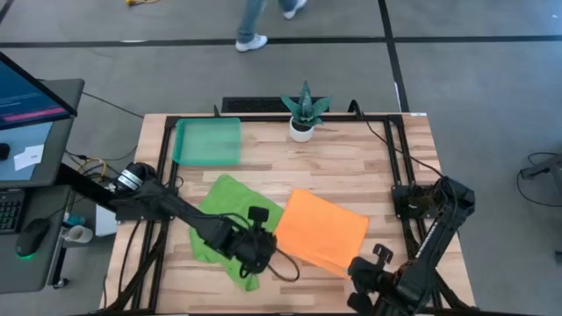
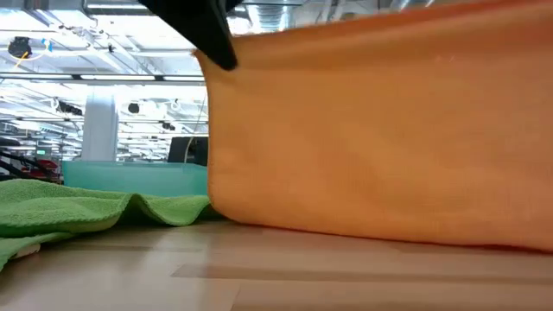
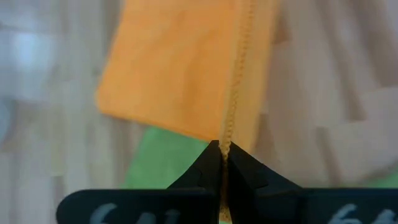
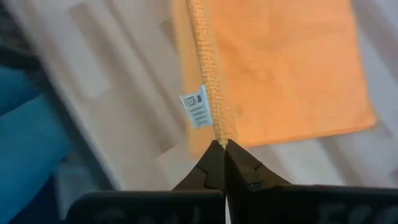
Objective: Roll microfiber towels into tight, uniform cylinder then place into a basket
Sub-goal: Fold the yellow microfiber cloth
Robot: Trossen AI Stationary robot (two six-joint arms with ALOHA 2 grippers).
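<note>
Orange towel (image 1: pixel 321 230) hangs stretched between both grippers over the table's middle, its near edge lifted; in the low view it stands like a curtain (image 2: pixel 380 130) with its lower edge brushing the wood; the left gripper (image 1: pixel 261 248) is clamped on the towel's hemmed edge at about 8 o'clock of the cloth, fingers pressed tight together on the stitched seam (image 3: pixel 231 112) in the left wrist view; the left arm runs in from the table's 9 o'clock side, low and stretched across the green towel (image 1: pixel 224 206), wrist angled toward 4 o'clock; the right gripper (image 1: pixel 379 263) is pinched shut on the towel's corner at about 5 o'clock of the cloth, the small white tag (image 4: pixel 196 111) just beside its closed fingertips; the right arm stands at the table's 4 o'clock corner, elbow folded high, forearm sloping down toward 7 o'clock; the green towel lies rumpled on the table at 9 o'clock of the orange one, partly under the left arm; the basket (image 1: pixel 208 141) sits at the table's 11 o'clock, close beside the green towel's far corner; a small potted plant (image 1: pixel 303 112) stands at 12 o'clock on the far edge, near the basket.
</note>
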